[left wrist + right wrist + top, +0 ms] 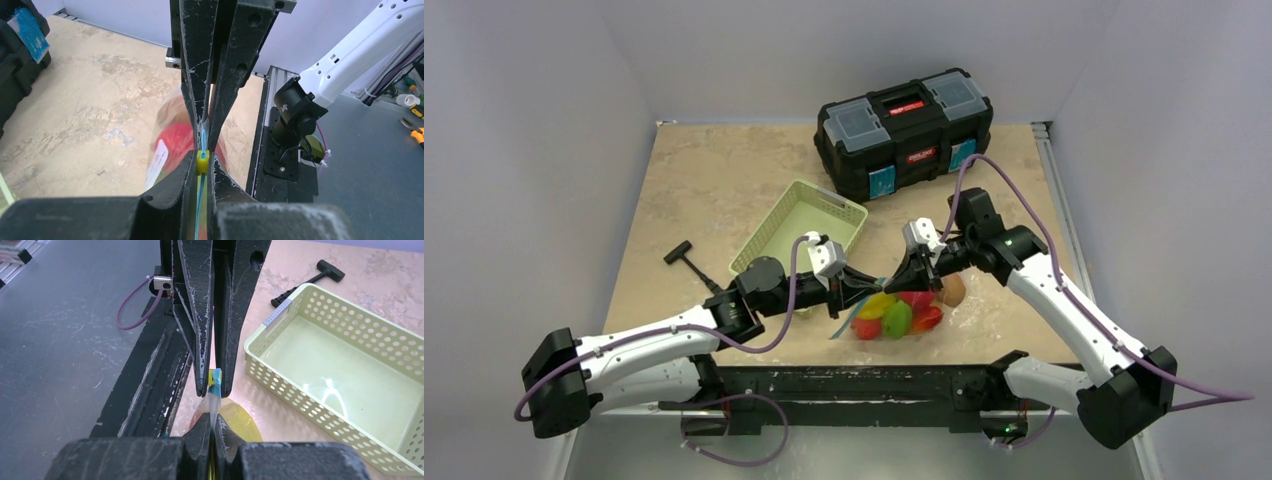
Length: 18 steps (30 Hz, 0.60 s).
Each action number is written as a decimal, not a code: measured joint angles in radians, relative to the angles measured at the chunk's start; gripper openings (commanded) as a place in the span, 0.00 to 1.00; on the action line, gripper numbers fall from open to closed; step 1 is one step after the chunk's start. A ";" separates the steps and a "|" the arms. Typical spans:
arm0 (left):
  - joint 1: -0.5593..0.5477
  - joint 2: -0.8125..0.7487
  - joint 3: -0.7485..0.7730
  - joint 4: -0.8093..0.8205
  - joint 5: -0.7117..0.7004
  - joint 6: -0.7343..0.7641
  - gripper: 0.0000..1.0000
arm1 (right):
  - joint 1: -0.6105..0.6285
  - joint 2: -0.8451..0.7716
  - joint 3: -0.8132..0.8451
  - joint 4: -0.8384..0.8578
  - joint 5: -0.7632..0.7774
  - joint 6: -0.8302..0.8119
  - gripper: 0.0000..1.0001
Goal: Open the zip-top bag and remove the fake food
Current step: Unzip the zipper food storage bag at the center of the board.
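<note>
Tan marbled table, boxed in by pale walls. Nearest, just beyond the black mounting rail, zip-top bag hanging above the table between both arms. Inside it, fake food: yellow, green and red pieces bunched together, a brown one toward the right side. Left gripper clenched on the teal zip strip, right at the small yellow slider. Right gripper clenched on that same strip, facing the left one almost tip to tip. Farther back, left of centre, pale green lattice basket, with a black T-handled tool lying near its left side. Farthest, black toolbox with red and blue trim, close to the back wall.
</note>
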State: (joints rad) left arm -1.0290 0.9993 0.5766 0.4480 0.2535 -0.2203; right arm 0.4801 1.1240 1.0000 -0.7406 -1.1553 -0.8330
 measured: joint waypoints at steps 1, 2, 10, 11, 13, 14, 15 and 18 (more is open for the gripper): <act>0.000 -0.004 0.005 -0.012 0.000 0.008 0.00 | -0.003 -0.005 0.000 0.002 -0.002 0.002 0.00; 0.000 -0.007 0.009 -0.025 0.000 0.018 0.00 | -0.005 -0.008 0.000 0.003 -0.006 0.003 0.00; 0.001 -0.010 0.034 -0.108 0.000 0.068 0.00 | -0.024 -0.009 0.000 0.006 -0.013 0.010 0.12; 0.001 -0.011 0.034 -0.116 0.001 0.075 0.00 | -0.026 -0.011 0.000 0.005 -0.014 0.010 0.24; 0.001 -0.011 0.035 -0.141 0.006 0.083 0.00 | -0.031 -0.013 0.000 -0.006 -0.015 -0.001 0.39; 0.001 -0.010 0.037 -0.158 0.010 0.085 0.00 | -0.034 -0.014 0.000 -0.016 -0.016 -0.013 0.45; 0.002 -0.008 0.042 -0.182 0.016 0.088 0.00 | -0.035 -0.013 0.001 -0.029 -0.015 -0.027 0.49; 0.002 0.011 0.079 -0.227 0.039 0.102 0.00 | -0.036 -0.007 0.026 -0.082 -0.015 -0.063 0.53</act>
State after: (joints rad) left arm -1.0275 1.0103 0.6552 0.2214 0.2924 -0.1181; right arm 0.4442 1.1168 1.0260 -0.8227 -1.1706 -0.8963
